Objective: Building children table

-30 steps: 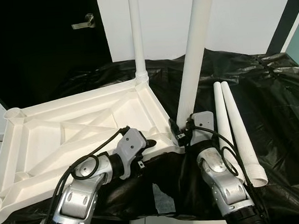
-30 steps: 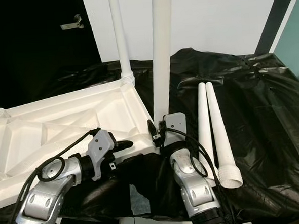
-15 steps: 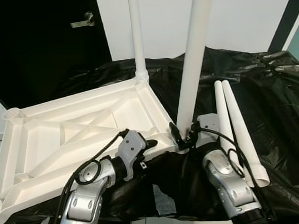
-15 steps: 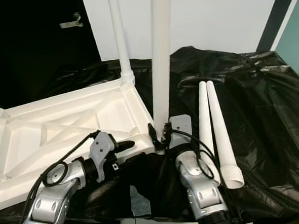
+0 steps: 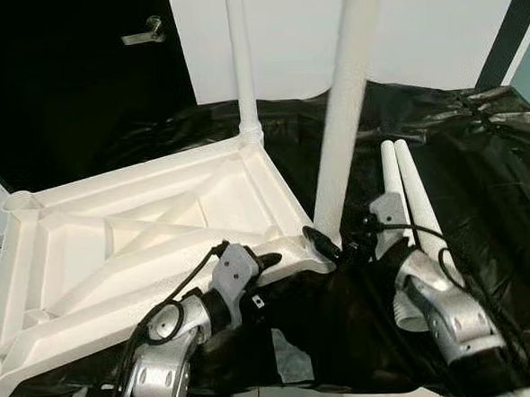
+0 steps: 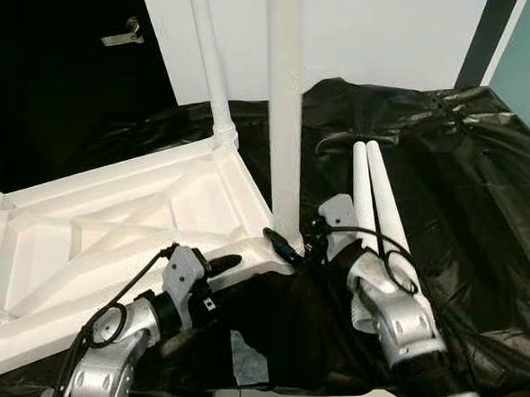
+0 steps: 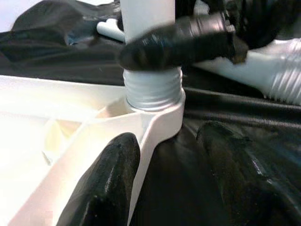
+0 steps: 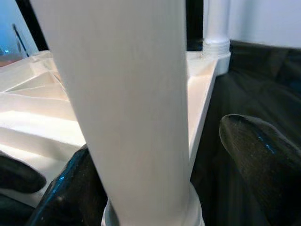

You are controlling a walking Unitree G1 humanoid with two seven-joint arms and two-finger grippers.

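The white table top (image 5: 132, 234) lies upside down on a black sheet (image 5: 480, 176). One white leg (image 5: 242, 65) stands in its far corner. A second leg (image 5: 341, 113) stands in the near right corner socket, leaning slightly. My right gripper (image 5: 329, 241) is open around this leg just above its threaded base (image 7: 153, 89), a finger on each side. My left gripper (image 5: 264, 263) is open at the same corner and straddles the rim, one finger (image 7: 110, 179) on the white plastic, the other over the sheet.
Two spare white legs (image 5: 412, 212) lie side by side on the sheet, partly behind my right arm. Behind the table top are a dark door with a handle (image 5: 140, 31) and a white wall. The sheet's front edge hangs just below my arms.
My right arm has swung out to the right around the near leg, with its gripper still at the leg's base. The left gripper stays at the corner rim. The camera has shifted slightly.
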